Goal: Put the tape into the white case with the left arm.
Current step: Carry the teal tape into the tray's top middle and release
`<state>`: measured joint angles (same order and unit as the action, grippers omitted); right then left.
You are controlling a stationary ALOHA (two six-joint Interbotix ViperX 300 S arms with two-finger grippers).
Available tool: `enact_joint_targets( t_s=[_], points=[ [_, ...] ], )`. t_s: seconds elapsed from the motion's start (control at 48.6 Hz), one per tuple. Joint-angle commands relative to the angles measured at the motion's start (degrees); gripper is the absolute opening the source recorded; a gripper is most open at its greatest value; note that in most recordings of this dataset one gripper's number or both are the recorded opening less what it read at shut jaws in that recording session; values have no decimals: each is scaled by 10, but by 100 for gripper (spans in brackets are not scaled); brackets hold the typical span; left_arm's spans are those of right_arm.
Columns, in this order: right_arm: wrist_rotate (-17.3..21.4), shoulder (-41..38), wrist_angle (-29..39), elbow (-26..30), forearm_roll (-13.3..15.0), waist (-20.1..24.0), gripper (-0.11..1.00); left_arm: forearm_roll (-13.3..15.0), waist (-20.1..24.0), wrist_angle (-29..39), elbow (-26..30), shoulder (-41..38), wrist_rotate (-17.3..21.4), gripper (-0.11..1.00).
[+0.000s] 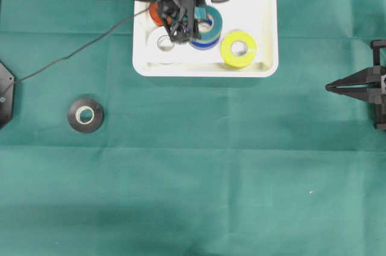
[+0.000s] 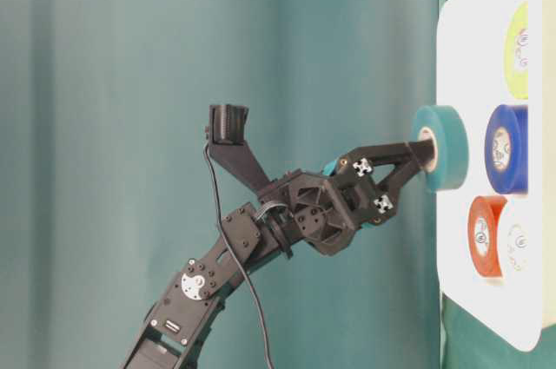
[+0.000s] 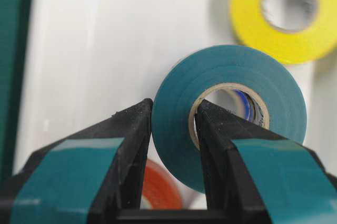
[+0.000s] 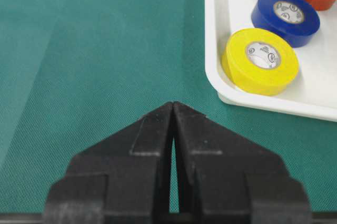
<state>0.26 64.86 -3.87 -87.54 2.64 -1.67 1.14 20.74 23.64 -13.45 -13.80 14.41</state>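
Teal tape (image 3: 230,113): sitting clamped in the left gripper (image 3: 174,118), one finger (image 3: 131,145) pressing on the outer face of the ring wall, the other poking through the cardboard core.
Left gripper: squeezing that ring wall between its teal-banded fingers; in the overhead view it (image 1: 184,24) is hanging over the upper middle of the case (image 1: 264,3).
Tape's place: hovering above the case floor, at the top centre of the overhead frame (image 1: 211,22), overlapping the blue roll (image 1: 204,40).
Case: lying in the upper middle of the overhead frame on the green cloth (image 1: 193,196).
Around it: yellow roll (image 1: 239,49) sitting in the case's lower right; red roll (image 1: 155,12) and white roll (image 1: 165,43) sitting at the case's left, partly under the arm.
Outside the case: black roll (image 1: 85,114) lying on the cloth at middle left, well apart from the case.
Right gripper (image 4: 173,109): resting with its tips pressed together, holding nothing, at the right edge of the overhead frame (image 1: 330,87).
Table-level view: showing the teal tape (image 2: 440,148) raised off the case surface, just beside the blue roll (image 2: 506,148).
Left wrist view: showing the grip on the ring wall, which the overhead view is hiding behind the arm.
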Motion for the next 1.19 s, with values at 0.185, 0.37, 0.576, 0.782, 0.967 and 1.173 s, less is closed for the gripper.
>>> enact_joint_targets(
  t_s=[0.185,0.37,0.576,0.782,0.967,1.173],
  points=[
    [1,-4,-5,5,2,0,-9,1,33,-25,11,7,-4,24],
    [1,-4,-5,5,2,0,-9,1,34,-25,11,2,-4,24],
    [1,-4,-6,5,2,0,-9,2,34,-23,11,2,-6,25],
    [0,-4,-6,5,2,0,-9,2,33,-22,9,3,-6,79],
    [0,-4,-6,5,2,0,-9,2,33,-21,6,8,-6,95],
    [1,-4,-5,5,2,0,-9,2,25,-21,-8,28,-6,95]
  ],
)
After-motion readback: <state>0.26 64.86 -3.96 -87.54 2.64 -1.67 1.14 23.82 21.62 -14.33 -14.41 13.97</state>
